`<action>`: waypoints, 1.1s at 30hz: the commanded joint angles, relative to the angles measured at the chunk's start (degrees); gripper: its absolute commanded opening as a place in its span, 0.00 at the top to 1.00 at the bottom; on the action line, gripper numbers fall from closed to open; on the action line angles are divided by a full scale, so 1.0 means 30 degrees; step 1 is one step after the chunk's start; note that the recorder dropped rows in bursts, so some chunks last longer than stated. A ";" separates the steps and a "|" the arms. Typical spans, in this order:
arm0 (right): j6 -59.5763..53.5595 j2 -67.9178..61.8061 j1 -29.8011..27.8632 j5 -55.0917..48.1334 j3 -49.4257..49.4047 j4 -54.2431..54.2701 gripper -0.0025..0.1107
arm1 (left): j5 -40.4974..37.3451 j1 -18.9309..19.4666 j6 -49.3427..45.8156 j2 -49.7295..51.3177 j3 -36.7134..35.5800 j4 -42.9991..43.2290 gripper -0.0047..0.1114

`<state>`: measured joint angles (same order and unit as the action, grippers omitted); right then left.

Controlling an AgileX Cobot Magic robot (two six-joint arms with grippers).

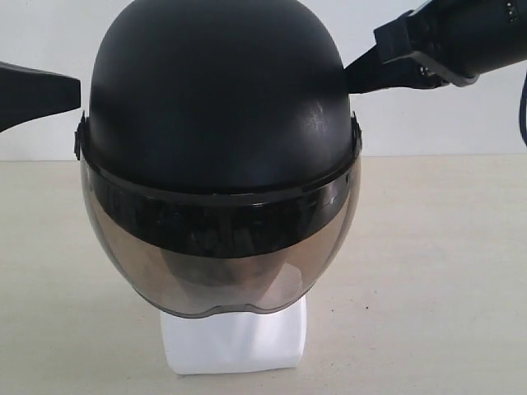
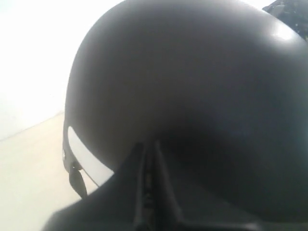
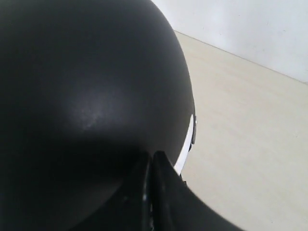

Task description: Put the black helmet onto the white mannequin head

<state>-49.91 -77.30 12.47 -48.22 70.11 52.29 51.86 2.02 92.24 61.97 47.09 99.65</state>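
- Black helmet (image 1: 218, 99) sits over the white mannequin head (image 1: 235, 341); only its base shows below the smoky visor (image 1: 222, 263).
- Your left gripper (image 2: 149, 144): jaws pinched together, empty, tip at the shell's side.
- Your right gripper (image 3: 151, 156): likewise, on the opposite side.

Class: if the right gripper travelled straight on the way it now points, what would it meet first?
The black helmet: its shell lies directly ahead of the right gripper, whose tips seem to rest against it, though contact is unclear.
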 commanded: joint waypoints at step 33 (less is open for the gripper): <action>0.6019 1.9088 0.0038 1.0033 -1.2348 -0.7118 0.98 | -0.9956 -0.0105 0.3674 -1.6803 -0.9254 0.0097 0.92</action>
<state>-32.24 -24.91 12.57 -18.73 36.48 30.22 23.03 1.97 102.56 14.35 22.11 100.20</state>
